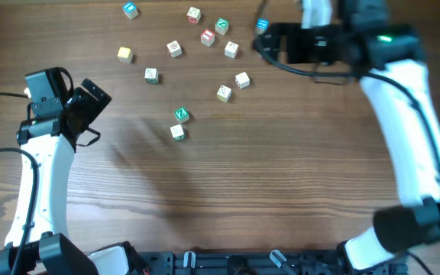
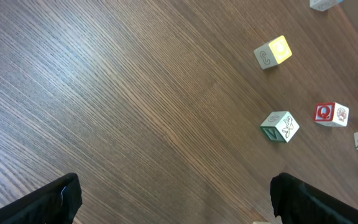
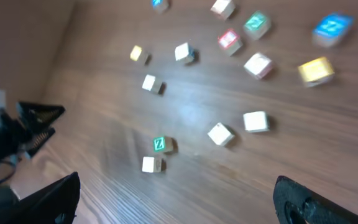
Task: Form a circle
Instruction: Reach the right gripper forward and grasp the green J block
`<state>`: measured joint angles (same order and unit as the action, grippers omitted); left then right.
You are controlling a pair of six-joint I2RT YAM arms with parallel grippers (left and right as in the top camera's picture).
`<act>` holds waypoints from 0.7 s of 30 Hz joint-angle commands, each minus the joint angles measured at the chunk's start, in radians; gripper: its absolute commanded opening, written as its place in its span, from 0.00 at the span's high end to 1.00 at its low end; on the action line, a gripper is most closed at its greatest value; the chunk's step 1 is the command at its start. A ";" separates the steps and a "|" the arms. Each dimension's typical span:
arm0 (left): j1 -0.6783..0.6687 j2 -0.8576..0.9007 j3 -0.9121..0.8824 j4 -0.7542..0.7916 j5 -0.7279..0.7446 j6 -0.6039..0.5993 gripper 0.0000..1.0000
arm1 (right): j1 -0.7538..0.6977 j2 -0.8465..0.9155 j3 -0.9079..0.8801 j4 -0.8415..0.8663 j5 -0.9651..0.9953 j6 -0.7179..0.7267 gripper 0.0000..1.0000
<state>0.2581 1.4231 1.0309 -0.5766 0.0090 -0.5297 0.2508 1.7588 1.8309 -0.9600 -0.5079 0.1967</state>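
No circle shows in any view. Small wooden letter cubes lie scattered over the far half of the table. A green Z cube [image 1: 181, 114] and a white cube [image 1: 177, 132] sit closest to the middle, with two cream cubes [image 1: 224, 92] to their right. My left gripper [image 1: 92, 98] hovers open at the left, apart from every cube. Over the far right the right gripper [image 1: 264, 42] is open too, next to a blue cube [image 1: 262, 24]. The left wrist view has bare wood between the left gripper's [image 2: 179, 205] fingers. The Z cube [image 3: 161, 144] lies ahead of the right gripper [image 3: 179, 199].
More cubes lie along the far edge: a yellow one [image 1: 124, 54], a red one [image 1: 208, 37], a green one [image 1: 221, 25] and a blue-topped one [image 1: 131, 10]. The left wrist view shows a yellow cube [image 2: 272, 51] and a red Q cube [image 2: 331, 114] at its right.
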 commanded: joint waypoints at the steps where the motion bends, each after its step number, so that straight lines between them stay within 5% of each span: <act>1: 0.004 0.000 0.003 0.003 0.001 -0.006 0.00 | 0.087 0.118 0.020 0.006 0.025 0.006 0.01; 3: 0.004 0.000 0.003 0.003 0.001 -0.006 0.00 | 0.173 0.202 0.019 0.004 0.228 0.048 0.07; 7: 0.004 0.000 0.003 0.003 0.001 -0.006 0.00 | 0.299 0.338 0.019 0.040 0.546 0.069 0.00; 11: 0.004 0.000 0.003 0.003 0.001 -0.006 0.00 | 0.312 0.462 0.019 0.157 0.504 0.142 0.00; 14: 0.004 0.000 0.003 0.003 0.001 -0.006 0.00 | 0.299 0.517 0.019 0.159 0.508 0.316 0.33; 19: 0.004 0.000 0.003 0.003 0.001 -0.006 0.00 | 0.298 0.559 0.008 0.229 0.547 0.481 0.35; 21: 0.004 0.000 0.003 0.003 0.001 -0.006 0.00 | 0.298 0.568 0.008 0.247 0.565 0.488 0.43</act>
<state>0.2581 1.4231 1.0309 -0.5766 0.0090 -0.5297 0.5472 2.2913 1.8332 -0.7288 0.0097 0.6209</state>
